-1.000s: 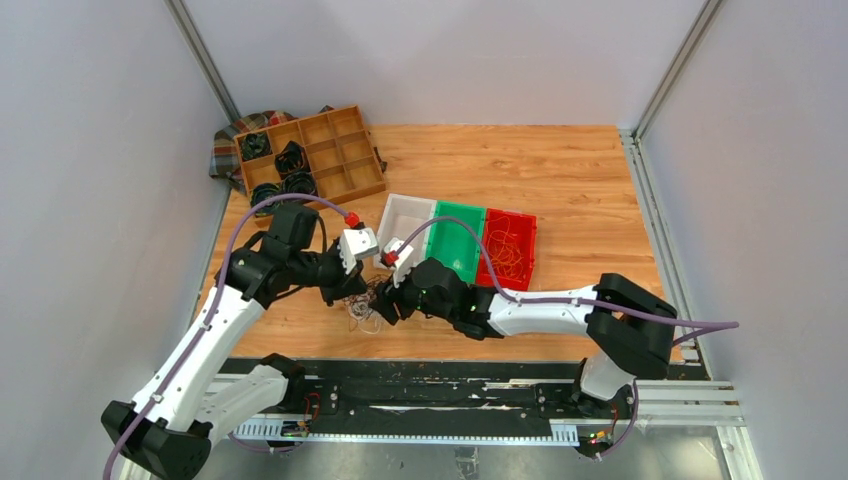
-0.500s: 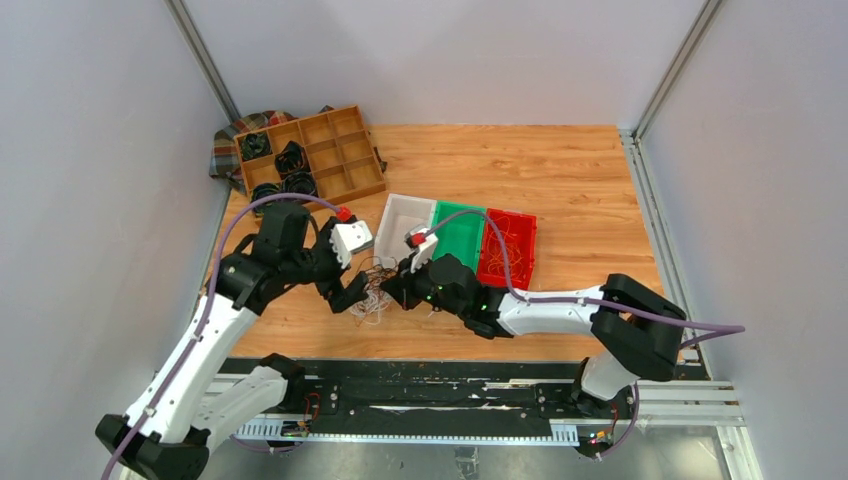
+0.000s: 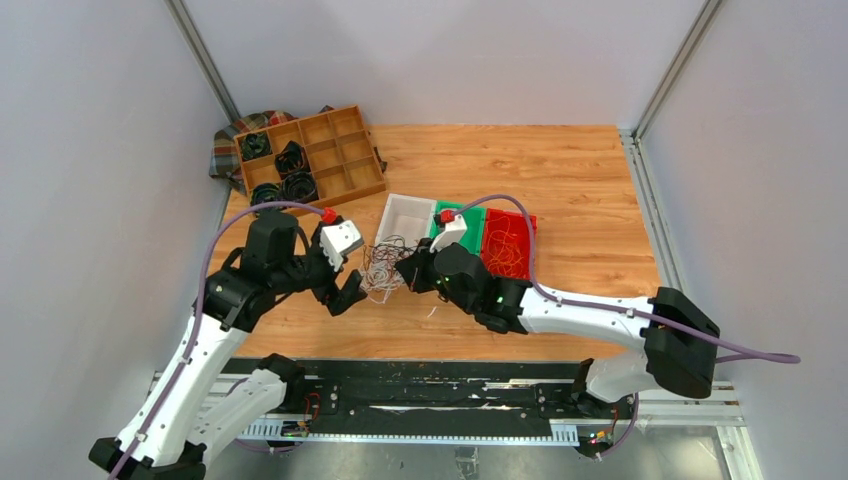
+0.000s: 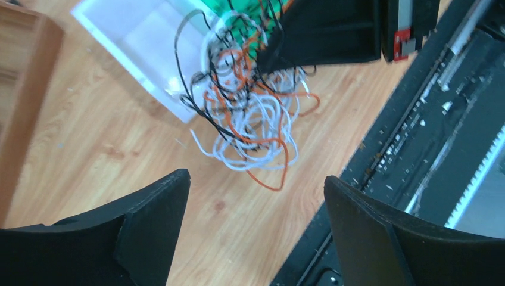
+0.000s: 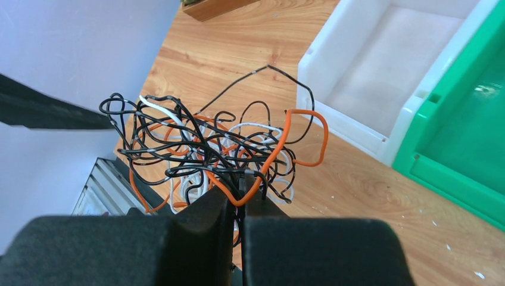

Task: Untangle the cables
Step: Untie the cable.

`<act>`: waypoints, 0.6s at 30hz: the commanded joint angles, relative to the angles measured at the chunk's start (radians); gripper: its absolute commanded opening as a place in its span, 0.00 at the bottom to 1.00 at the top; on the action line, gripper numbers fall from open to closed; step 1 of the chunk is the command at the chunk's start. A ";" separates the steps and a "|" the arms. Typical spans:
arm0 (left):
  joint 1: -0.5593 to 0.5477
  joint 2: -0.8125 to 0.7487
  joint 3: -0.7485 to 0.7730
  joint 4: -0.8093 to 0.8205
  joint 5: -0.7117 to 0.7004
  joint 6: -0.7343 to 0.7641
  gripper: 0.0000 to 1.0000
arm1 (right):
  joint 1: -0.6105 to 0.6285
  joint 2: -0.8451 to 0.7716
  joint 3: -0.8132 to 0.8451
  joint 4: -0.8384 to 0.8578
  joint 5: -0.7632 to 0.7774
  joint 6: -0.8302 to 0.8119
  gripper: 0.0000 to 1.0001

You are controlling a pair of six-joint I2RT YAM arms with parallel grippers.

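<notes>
We look down on a honey-coloured wooden tabletop [image 3: 570,190]. At its far left corner sits a partitioned wooden tray [image 3: 340,150] with thick black coiled rolls [image 3: 290,158] in several left compartments, and a plaid cloth [image 3: 224,150] showing at its edge. Three smooth plastic bins stand in a row near the middle: a white bin [image 3: 408,200] showing its pale floor, a green bin [image 5: 452,179], and a red bin [image 3: 516,214] holding loose orange wires [image 3: 508,250]. The left gripper [image 4: 256,182] stands wide apart, near the thin orange, white and black cables [image 4: 253,122] tangled at the white bin's near corner. The right gripper [image 5: 241,196] is pinched tight on their strands.
</notes>
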 commanded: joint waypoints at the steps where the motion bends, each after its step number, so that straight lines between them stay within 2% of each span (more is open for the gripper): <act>1: 0.004 -0.004 -0.048 -0.029 0.110 0.028 0.86 | 0.030 -0.044 0.065 -0.149 0.131 0.071 0.01; 8: 0.004 0.019 -0.065 0.010 0.048 0.081 0.83 | 0.051 -0.040 0.120 -0.190 0.128 0.089 0.01; 10: 0.003 0.024 -0.071 0.036 0.046 0.072 0.80 | 0.056 -0.033 0.131 -0.188 0.120 0.088 0.01; 13: 0.003 0.038 -0.074 0.064 0.019 0.073 0.65 | 0.061 -0.027 0.139 -0.192 0.111 0.087 0.01; 16: 0.003 0.038 -0.073 0.063 -0.016 0.105 0.44 | 0.061 -0.042 0.125 -0.194 0.121 0.089 0.01; 18: 0.003 0.029 -0.079 0.064 -0.040 0.123 0.34 | 0.061 -0.059 0.107 -0.194 0.131 0.093 0.01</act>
